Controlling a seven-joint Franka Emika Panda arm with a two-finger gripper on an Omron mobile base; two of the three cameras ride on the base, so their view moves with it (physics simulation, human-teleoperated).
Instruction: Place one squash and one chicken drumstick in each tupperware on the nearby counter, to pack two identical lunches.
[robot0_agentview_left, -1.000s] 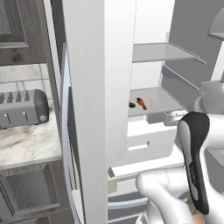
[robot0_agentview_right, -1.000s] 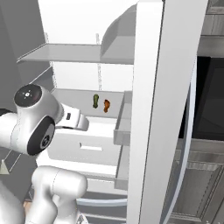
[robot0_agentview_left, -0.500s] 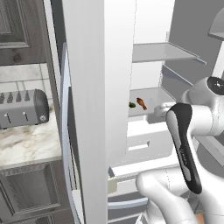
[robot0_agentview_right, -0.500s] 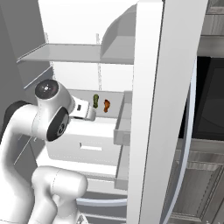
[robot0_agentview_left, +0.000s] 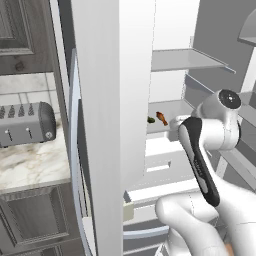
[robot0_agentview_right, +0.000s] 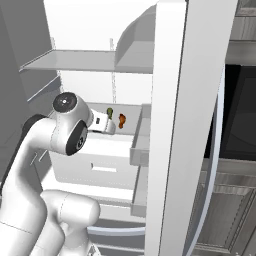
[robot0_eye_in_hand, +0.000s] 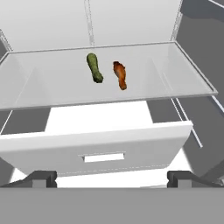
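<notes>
A slim dark green squash (robot0_eye_in_hand: 94, 68) and an orange-brown chicken drumstick (robot0_eye_in_hand: 120, 75) lie side by side on a glass fridge shelf (robot0_eye_in_hand: 175, 74), a small gap between them. My gripper (robot0_eye_in_hand: 112, 179) is open, in front of and slightly above the shelf, with nothing between its fingers. From the base cameras the squash (robot0_agentview_left: 150, 120) (robot0_agentview_right: 109, 111) and drumstick (robot0_agentview_left: 161, 118) (robot0_agentview_right: 122, 119) lie just beyond my hand. The marble counter (robot0_agentview_left: 30, 162) is at the left of the open fridge. The tupperware is out of view.
A grey toaster (robot0_agentview_left: 25, 125) stands on the counter. The open fridge door (robot0_agentview_left: 100, 125) rises between the counter and the shelf. A white drawer (robot0_eye_in_hand: 100, 148) sits under the shelf, another shelf (robot0_agentview_right: 75, 60) above. A dark oven front (robot0_agentview_right: 240, 115) is at the right.
The arm has swung forward and up toward the fridge shelf, bringing the hand close to the squash and drumstick. The gripper has stayed open. The food has not moved.
</notes>
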